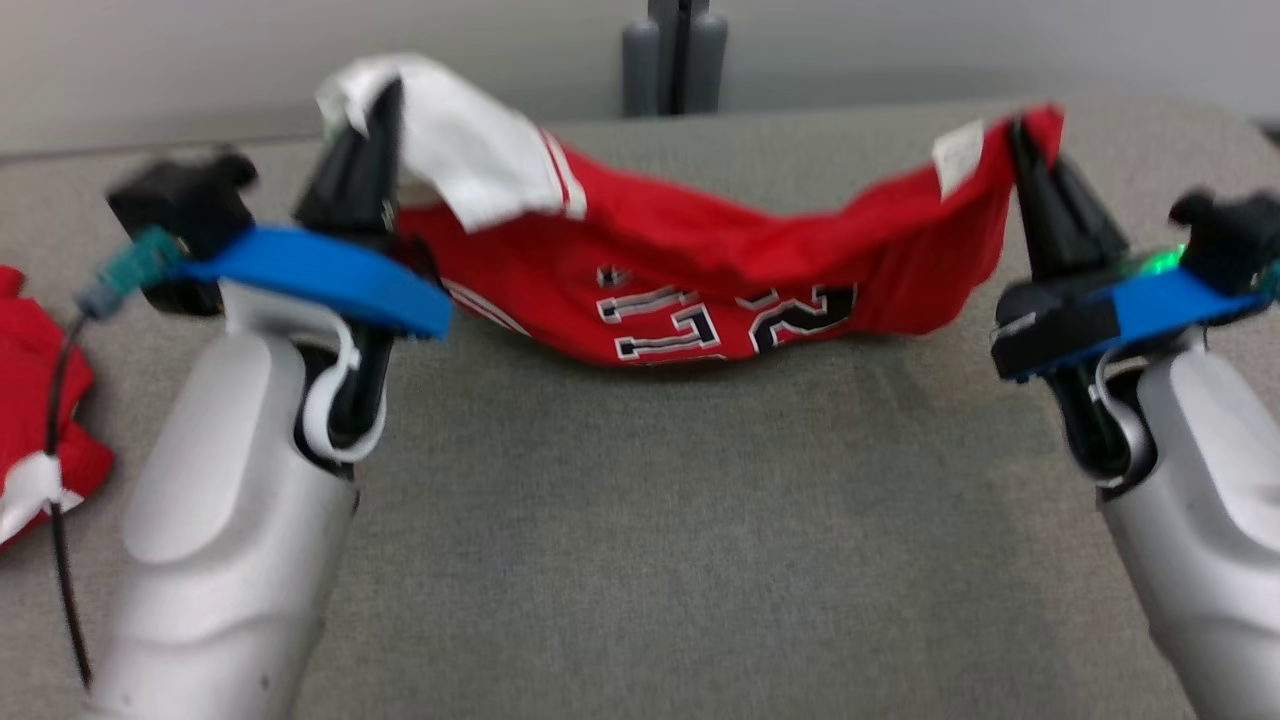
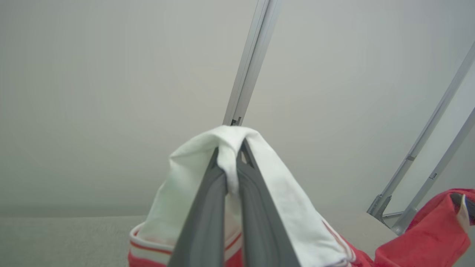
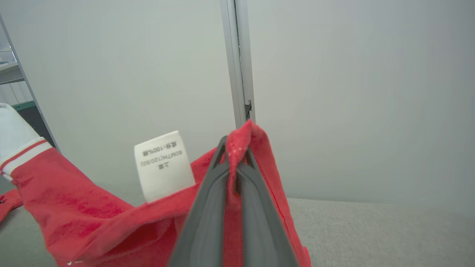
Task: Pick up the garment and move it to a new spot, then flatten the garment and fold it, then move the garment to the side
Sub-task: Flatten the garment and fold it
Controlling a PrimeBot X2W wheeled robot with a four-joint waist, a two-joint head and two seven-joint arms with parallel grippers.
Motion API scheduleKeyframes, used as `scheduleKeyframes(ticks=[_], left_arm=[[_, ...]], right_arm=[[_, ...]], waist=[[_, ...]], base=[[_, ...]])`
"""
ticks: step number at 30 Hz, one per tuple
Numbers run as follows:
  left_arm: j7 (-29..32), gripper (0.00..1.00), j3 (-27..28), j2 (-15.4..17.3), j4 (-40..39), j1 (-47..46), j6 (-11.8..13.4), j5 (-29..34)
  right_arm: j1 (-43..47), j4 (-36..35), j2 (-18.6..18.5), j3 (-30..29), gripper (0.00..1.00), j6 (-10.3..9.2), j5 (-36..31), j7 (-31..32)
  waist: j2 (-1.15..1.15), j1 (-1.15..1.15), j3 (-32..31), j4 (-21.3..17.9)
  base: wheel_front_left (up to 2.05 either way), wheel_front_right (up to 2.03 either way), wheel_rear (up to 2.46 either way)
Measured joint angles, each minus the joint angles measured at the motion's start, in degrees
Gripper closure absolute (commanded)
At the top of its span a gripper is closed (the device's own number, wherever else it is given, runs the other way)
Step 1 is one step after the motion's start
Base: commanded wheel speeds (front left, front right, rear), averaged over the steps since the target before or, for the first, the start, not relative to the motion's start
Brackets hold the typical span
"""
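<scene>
While its fingers [image 2: 207, 207] were pressed together on a white sleeve [image 1: 470, 140], L hand [image 1: 383, 95] pinched the cloth btwn its tips, w/ the sleeve draped over both fingers in the L wrist view. R hand [image 1: 1018, 128] was closed the same way, pinching a red edge of the garment [image 1: 720, 250]; a fold of red poked out above its tips in the R wrist view. A white label [image 3: 163, 165] w/ small print stood just beside the R fingers. Garment hung btwn the two hands, sagging in the middle. Its low part w/ black-and-white lettering [image 1: 700, 320] was down at the grey bench [image 1: 650, 540], but blur made contact hard to tell. Both held ends were up off the bench. A green light [image 1: 1160, 262] glowed on the R wrist. Near the bench's L edge lay another red-and-white cloth [image 1: 30, 400], well apart from the garment, w/ a dark cable [image 1: 58, 420] in front of it. Behind the bench were a pale wall and a grey post [image 1: 675, 55].
</scene>
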Motion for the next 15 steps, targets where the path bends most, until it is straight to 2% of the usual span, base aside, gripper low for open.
scheduleKeyframes(ticks=[8,15], left_arm=[[4.80,1.00,3.03,1.10,10.16,-29.47,-0.01,-2.16],[2.57,1.00,2.77,0.62,20.68,-48.86,-0.01,-1.29]], right_arm=[[-30.77,14.75,0.10,0.01,1.00,-0.01,7.25,2.24],[-48.74,24.74,0.55,-0.85,1.00,-0.01,10.89,1.14]], waist=[[0.01,0.02,9.41,-0.53],[0.02,0.00,13.64,-0.19]], base=[[0.00,0.00,0.00],[0.00,0.00,0.00]])
